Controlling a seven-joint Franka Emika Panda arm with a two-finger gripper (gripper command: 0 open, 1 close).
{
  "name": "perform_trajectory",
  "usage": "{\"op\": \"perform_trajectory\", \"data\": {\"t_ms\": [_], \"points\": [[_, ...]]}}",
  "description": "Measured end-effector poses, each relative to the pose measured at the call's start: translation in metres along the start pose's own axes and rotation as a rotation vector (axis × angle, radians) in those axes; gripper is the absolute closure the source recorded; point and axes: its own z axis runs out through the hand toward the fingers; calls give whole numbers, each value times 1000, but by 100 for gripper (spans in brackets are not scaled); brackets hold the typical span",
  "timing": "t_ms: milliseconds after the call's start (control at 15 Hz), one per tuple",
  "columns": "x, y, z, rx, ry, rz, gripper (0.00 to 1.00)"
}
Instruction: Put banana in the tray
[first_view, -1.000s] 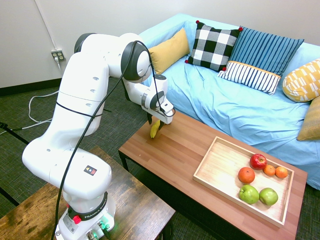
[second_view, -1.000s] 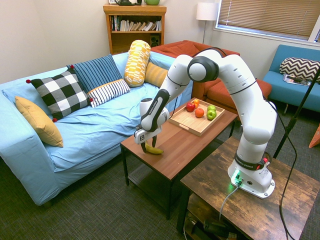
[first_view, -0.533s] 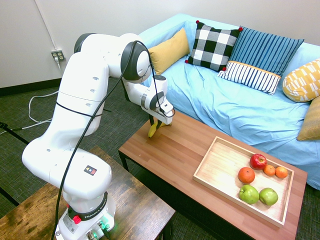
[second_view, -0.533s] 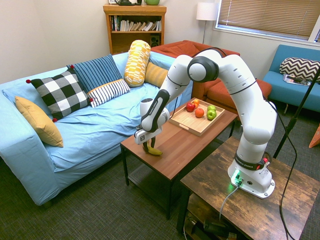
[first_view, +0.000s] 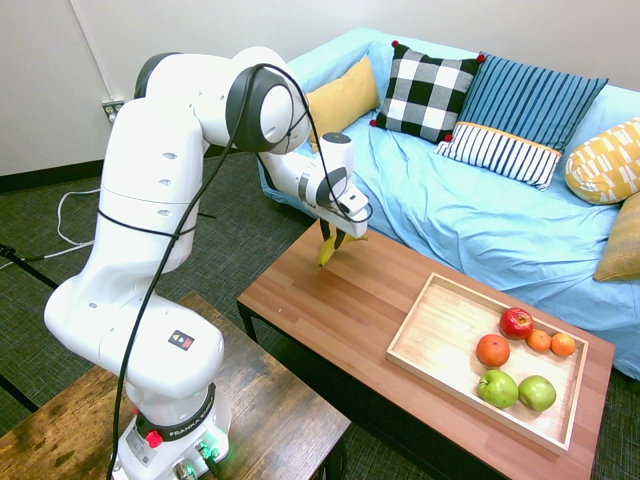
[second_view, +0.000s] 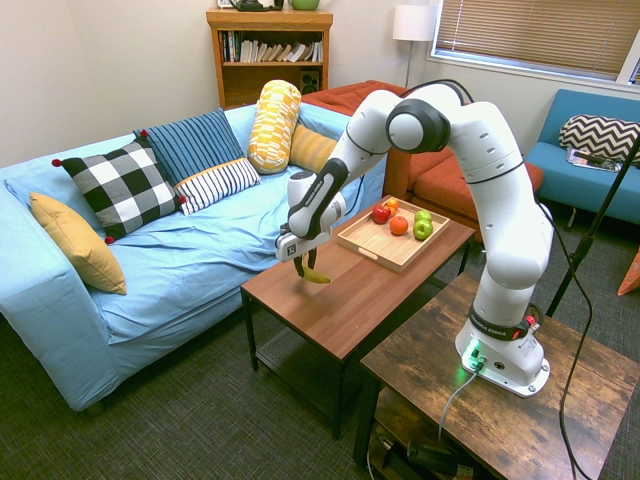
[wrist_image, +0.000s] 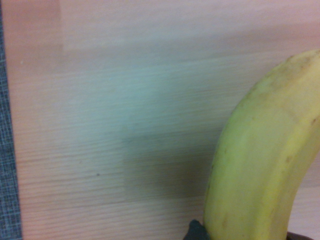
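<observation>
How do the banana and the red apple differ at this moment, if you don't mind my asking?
The banana is yellow, the apple red. The banana is long and curved, the apple round. The banana is in the fingers' grip, while the apple sits in the tray.

White arm (first_view: 185, 160) bent in high arch, gripper (second_view: 305, 268) pointing down, fingers closed w/ grip

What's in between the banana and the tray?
Just bare wooden tabletop. The first exterior view shows nothing standing between the banana and the near edge of the tray.
</observation>
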Motion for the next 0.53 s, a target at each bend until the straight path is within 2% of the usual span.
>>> {"op": "perform_trajectory", "data": {"t_ms": [200,533], "points": [[39,39,-28,-7,36,63,100],[123,125,-38,-13,53,169,100]]}}
